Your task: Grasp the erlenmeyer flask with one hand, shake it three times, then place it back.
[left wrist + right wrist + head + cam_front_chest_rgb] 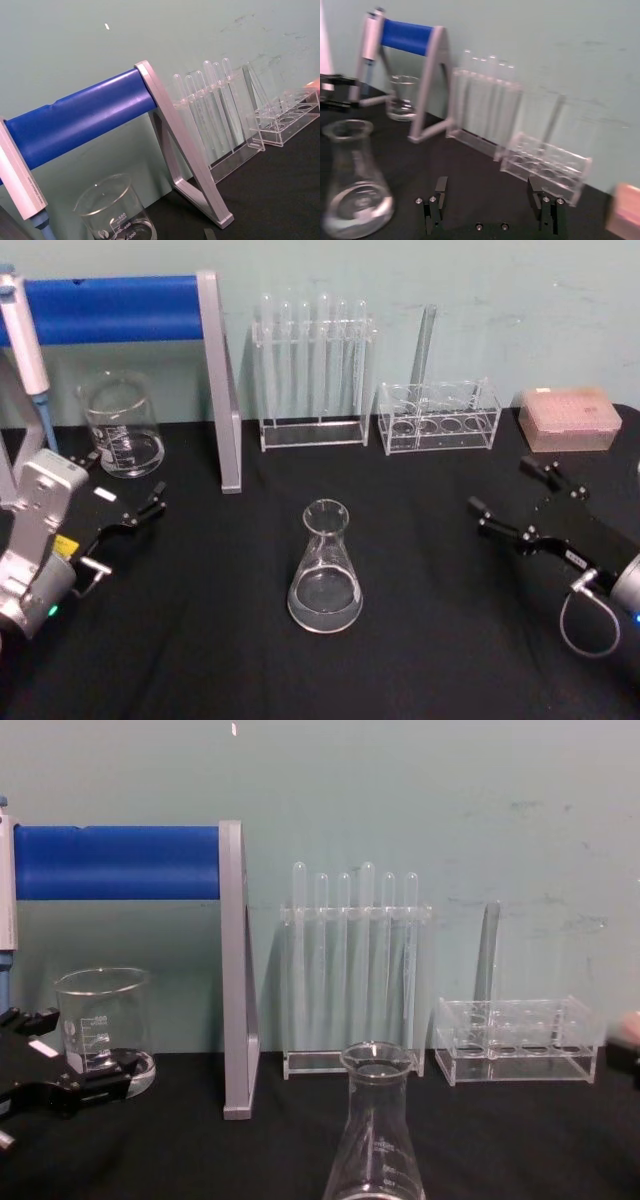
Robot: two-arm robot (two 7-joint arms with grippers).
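Erlenmeyer flask (375, 1140) closest to lens, upright at the centre of the black table (430, 640), untouched. Right gripper (503, 488) sits low to its right, clear of the glass, fingers spread wide. Left gripper (125, 483) is near the beaker (122, 428), fingers also apart. Judgement: nothing done yet; grasp, three shakes and return all remain.

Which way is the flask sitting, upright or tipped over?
Upright: the flask stands on its wide base on the black table, with its neck and lip pointing up.
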